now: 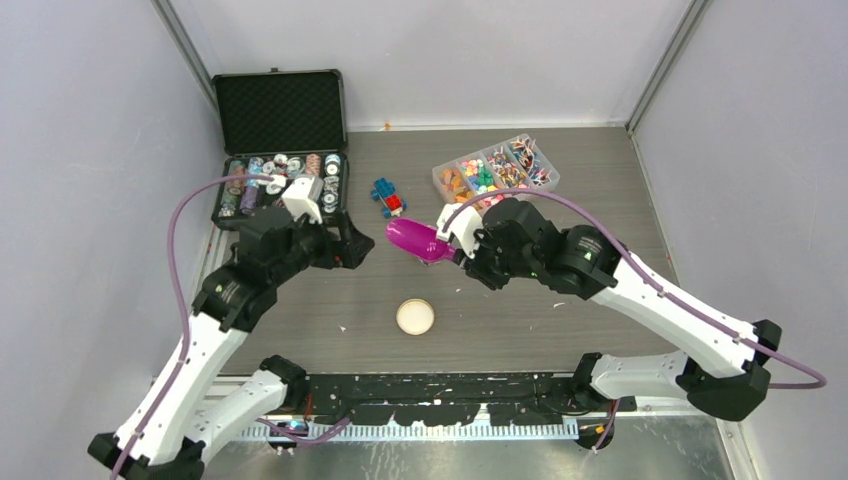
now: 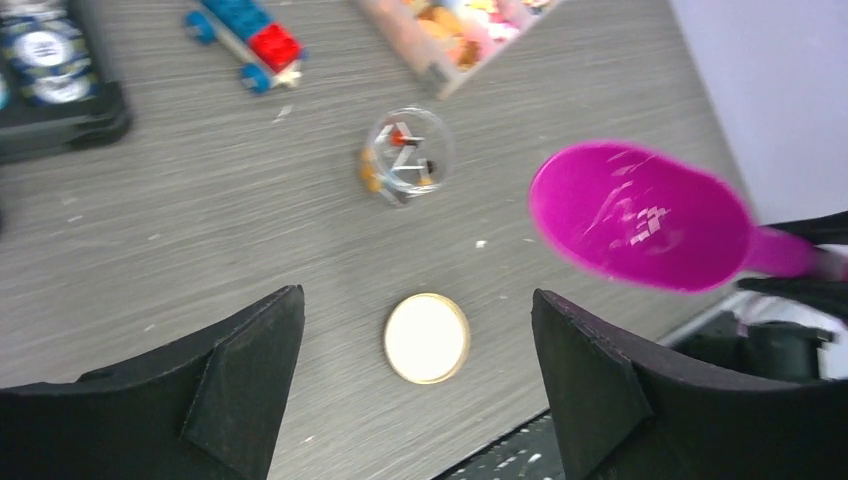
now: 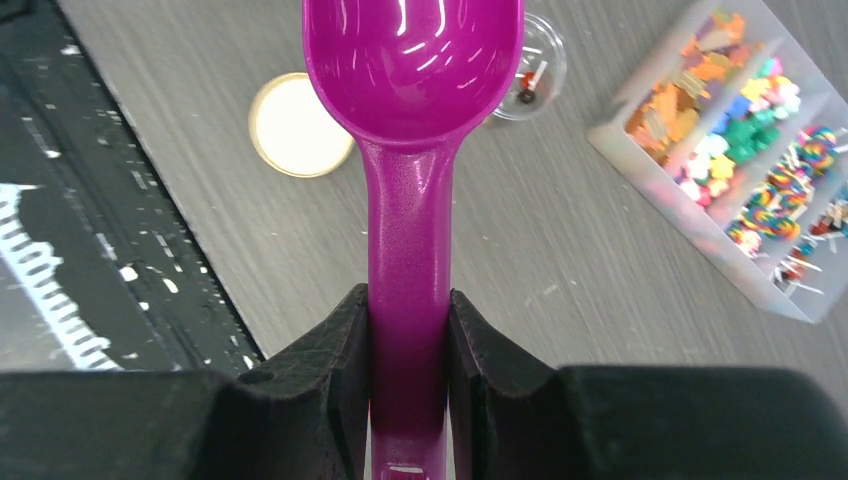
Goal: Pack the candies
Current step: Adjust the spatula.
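Observation:
The candies (image 1: 497,168) fill a clear divided tray (image 1: 545,178) at the back right, also seen in the right wrist view as candies (image 3: 745,165). My right gripper (image 3: 410,300) is shut on the handle of a magenta spoon (image 3: 412,60), whose bowl looks empty and hovers over the table's middle (image 1: 417,240). A small clear jar (image 2: 407,155) with a few candies stands under the spoon's far edge. My left gripper (image 2: 417,300) is open with nothing between its fingers, above the table to the back left of a round cream-coloured lid (image 2: 427,337).
An open black case (image 1: 280,150) with poker chips sits at the back left. A blue-and-red toy brick figure (image 1: 388,197) lies between case and tray. The lid (image 1: 415,317) lies near the front edge. Grey walls enclose three sides.

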Tool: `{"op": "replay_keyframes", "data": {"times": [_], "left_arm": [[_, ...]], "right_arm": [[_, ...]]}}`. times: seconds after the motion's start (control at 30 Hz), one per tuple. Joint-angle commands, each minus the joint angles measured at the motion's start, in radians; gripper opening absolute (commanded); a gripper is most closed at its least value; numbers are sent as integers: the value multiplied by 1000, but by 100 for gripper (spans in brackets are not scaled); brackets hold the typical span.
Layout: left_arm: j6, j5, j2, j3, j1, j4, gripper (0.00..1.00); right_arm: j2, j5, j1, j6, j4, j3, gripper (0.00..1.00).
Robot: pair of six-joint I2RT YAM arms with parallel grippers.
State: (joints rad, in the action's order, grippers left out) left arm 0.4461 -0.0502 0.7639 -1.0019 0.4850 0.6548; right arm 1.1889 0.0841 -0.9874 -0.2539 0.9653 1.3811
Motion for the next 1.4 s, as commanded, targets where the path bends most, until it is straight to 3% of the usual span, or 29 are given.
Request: {"op": "replay_keyframes", "data": {"times": [0.0,0.17,0.33,0.57,0.67,0.77,0.83,0.97,1.03,1.13,1.37], "left_arm": [[55,-265,89,-70,1,-139,83],[169,-399,148,-41,-5,-236,80],[231,-430,164,-13,-19,-265,72],[318,-517,180,21,-69,-241,47],[363,-556,174,44,-110,-249,21],[463,-631,174,76,-175,-298,8],[588,-714,175,126,-223,-399,1],[888,-836,173,277,-295,-728,0],[979,-861,177,318,-313,-829,0],[1038,-876,184,344,-322,-893,0],[1104,-876,180,359,-323,-891,0]], "right_arm": [[-73,-145,1,31,-153,-61,0],[-111,-164,0,35,-179,-105,1],[-119,-169,0,21,-195,-119,1],[-123,-176,9,9,-245,-133,0],[-125,-202,23,4,-261,-135,0],[-138,-214,35,4,-288,-146,2],[-156,-229,57,24,-326,-163,9],[-201,-394,175,128,-466,-219,45],[-223,-512,254,217,-590,-274,58],[-235,-617,323,319,-715,-340,64],[-216,-640,331,336,-771,-367,66]]}}
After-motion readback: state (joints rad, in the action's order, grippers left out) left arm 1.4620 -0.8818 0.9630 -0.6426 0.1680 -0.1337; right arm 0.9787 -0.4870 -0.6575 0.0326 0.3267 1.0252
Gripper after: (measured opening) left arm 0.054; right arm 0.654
